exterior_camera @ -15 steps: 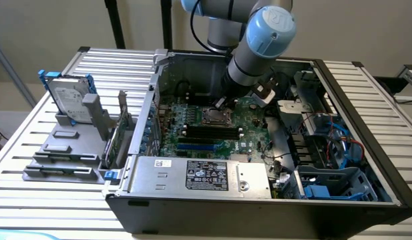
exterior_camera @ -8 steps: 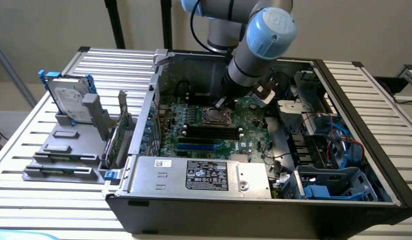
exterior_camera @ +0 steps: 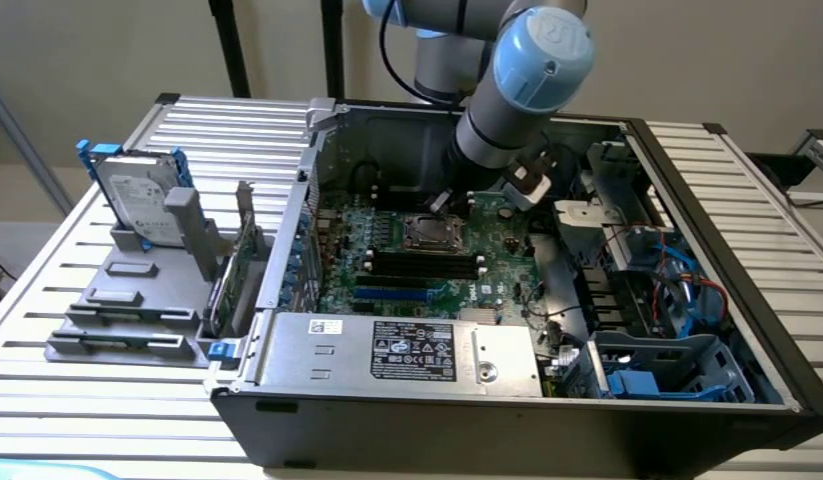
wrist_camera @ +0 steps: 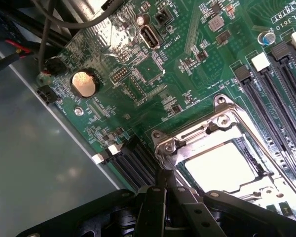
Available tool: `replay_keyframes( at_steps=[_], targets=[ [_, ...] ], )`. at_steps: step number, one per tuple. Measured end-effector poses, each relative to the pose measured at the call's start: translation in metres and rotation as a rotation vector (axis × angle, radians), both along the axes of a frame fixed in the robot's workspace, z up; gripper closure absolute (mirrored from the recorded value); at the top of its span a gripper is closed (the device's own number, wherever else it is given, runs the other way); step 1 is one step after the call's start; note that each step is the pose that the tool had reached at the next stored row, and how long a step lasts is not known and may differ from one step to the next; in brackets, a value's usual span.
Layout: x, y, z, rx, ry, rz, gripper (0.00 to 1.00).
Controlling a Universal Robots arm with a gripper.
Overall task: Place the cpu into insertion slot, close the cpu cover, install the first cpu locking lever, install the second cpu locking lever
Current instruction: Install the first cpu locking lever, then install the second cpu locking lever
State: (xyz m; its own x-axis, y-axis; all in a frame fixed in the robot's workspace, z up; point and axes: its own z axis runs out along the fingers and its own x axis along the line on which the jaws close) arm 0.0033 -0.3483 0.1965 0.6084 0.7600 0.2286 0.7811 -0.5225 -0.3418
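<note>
We see the open computer case (exterior_camera: 678, 260) lying on its side on a slatted metal table (exterior_camera: 104, 400), which leaves the green motherboard (exterior_camera: 384, 270) facing up, so the arm can come at it from above. The arm's wrist reaches down into the case, and the gripper (wrist_camera: 163, 197) hangs just above the board at the edge of the insertion slot (exterior_camera: 431, 232).

In the wrist view, the cpu (wrist_camera: 219, 168) lies flat in the slot, its pale silvery top showing through the cut-out of the cpu cover (wrist_camera: 227, 116). We judge that the chip is already seated and the cover is lying down over it, since the frame sits level around the chip. Whether either locking lever is latched we cannot tell.

The gripper's dark fingers (wrist_camera: 155, 207) appear drawn close together with nothing between them, their tips just beside the slot's near corner. The long black memory slots (wrist_camera: 281, 79) run along both sides of the slot.
</note>
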Motion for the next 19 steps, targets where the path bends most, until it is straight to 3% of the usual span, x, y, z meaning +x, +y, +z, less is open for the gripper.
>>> replay_keyframes(
  at_steps=[5,19],
  targets=[
    [-0.0088,-0.0006,0.0033,0.0003,-0.0002,0.001,0.89],
    [-0.0088,-0.0007,0.0034,0.0006,0.0009,0.001,0.89]
  ],
)
